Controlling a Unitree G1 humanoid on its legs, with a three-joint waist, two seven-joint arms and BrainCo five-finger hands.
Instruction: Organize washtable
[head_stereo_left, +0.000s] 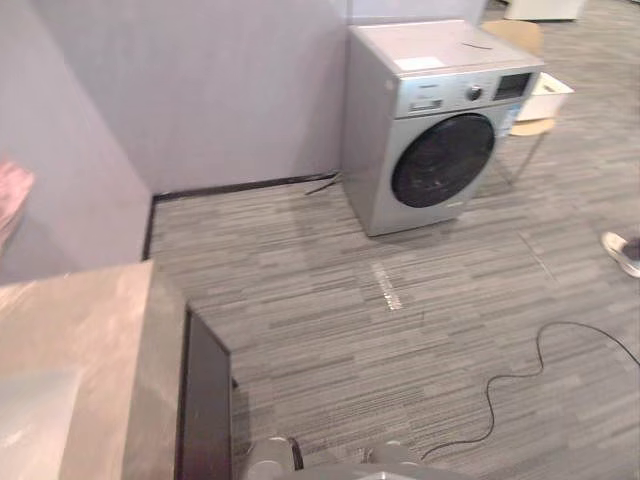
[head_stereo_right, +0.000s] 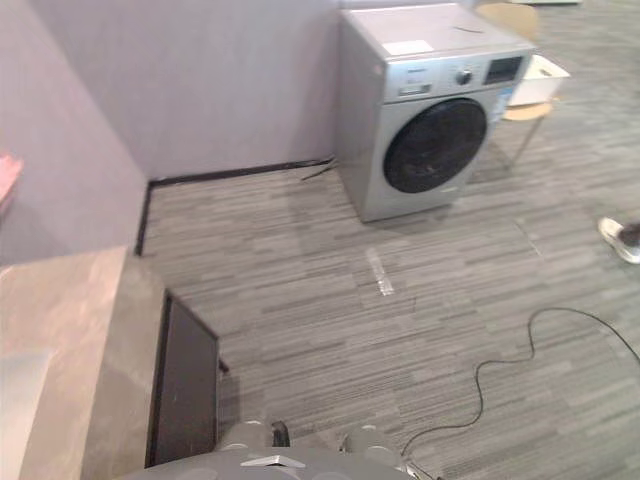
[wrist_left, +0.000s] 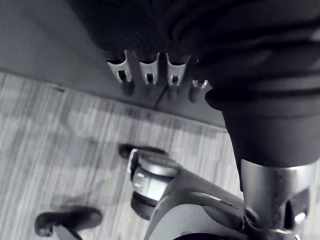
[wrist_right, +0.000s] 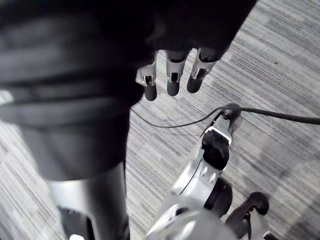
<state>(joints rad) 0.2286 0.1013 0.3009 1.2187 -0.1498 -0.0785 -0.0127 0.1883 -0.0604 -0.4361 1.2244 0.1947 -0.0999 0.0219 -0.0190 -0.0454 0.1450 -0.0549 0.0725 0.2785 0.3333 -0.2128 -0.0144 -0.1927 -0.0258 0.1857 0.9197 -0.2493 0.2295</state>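
The washtable, a beige stone-like counter, fills the lower left corner of the head views, against a grey wall. A dark cabinet panel stands under its edge. The left eye view takes in more of the counter top, including a paler patch at its near corner that I cannot identify. The right eye view gives more of the dark panel's face. Nothing on the counter can be made out. Well apart from it, across grey striped carpet, a silver front-loading washing machine with a dark round door stands by the far wall. A tan chair behind it carries a white tray. A pale strip of tape lies on the carpet between machine and counter. A person's shoe shows at the right edge, and a pink shape, too blurred to name, at the left edge. The wrist views add the hands. The left hand hangs with fingers straight and slack, holding nothing, above the carpet beside a dark upright surface. The right hand hangs the same way, fingers loose and empty, over open carpet.
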